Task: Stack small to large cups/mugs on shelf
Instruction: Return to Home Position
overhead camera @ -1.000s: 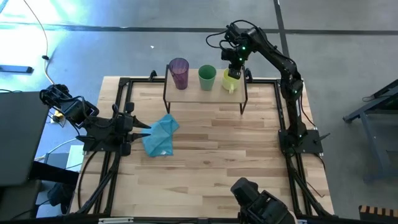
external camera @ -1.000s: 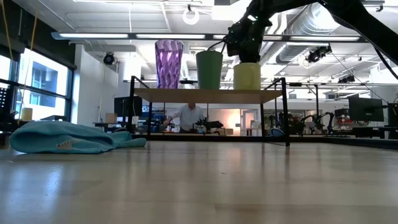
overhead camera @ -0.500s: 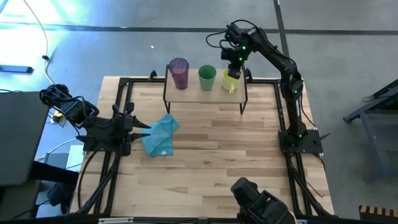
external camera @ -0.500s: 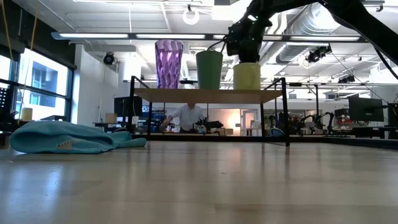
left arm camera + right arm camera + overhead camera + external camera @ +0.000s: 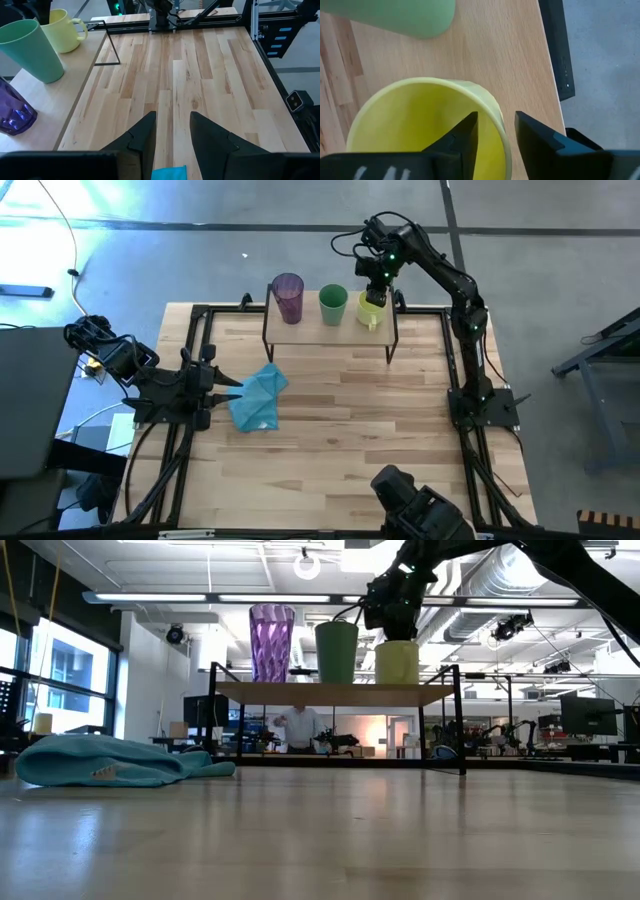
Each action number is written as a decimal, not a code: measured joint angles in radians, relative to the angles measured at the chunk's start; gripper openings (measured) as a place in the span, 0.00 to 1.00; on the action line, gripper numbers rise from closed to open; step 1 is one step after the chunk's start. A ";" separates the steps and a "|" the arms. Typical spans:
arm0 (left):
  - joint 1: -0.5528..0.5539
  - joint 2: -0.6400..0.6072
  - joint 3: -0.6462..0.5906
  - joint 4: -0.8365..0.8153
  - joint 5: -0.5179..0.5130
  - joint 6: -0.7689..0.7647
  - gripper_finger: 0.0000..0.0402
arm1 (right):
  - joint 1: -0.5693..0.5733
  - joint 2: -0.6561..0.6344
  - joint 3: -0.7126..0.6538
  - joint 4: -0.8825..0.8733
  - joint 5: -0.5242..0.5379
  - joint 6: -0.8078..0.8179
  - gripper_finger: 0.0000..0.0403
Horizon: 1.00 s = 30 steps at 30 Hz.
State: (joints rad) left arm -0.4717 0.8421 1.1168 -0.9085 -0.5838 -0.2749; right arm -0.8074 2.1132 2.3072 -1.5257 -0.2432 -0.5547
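Now, edge at the right gripper: the yellow-green mug stands at the right end of the shelf. The board's end edge runs close beside it, with grey floor beyond.
Room to move: there is open air above the shelf. The green cup stands just beside the mug, not touching it.
Right gripper: released. Its fingers are parted and straddle the mug's rim, one inside and one outside, with no visible squeeze on the wall.
Mug handle: turned toward the shelf's front edge.
Row on the shelf: translucent purple tumbler at the left end, green cup in the middle, mug at the right. All stand upright, side by side.
Left gripper: high over the tabletop, well in front of the shelf and off its left end, fingers spread and holding nothing.
Light blue cloth: crumpled in front of the shelf's left end, its edge far below the left fingertips.
Tabletop: bare pale planks in front of the shelf.
Room: a person in a light top shows far off, seen under the shelf.
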 joint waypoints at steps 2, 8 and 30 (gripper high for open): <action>0.000 0.000 0.000 0.000 0.000 0.000 0.27 | 0.000 0.000 0.000 0.000 0.000 0.001 0.31; 0.000 0.000 0.000 0.000 0.000 0.000 0.27 | 0.000 0.000 0.000 -0.004 0.000 0.005 0.34; 0.000 0.000 0.000 0.000 0.000 0.000 0.27 | -0.004 -0.016 0.001 -0.042 0.001 0.008 0.40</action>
State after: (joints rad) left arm -0.4717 0.8425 1.1168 -0.9081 -0.5839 -0.2745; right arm -0.8116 2.0970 2.3081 -1.5677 -0.2424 -0.5465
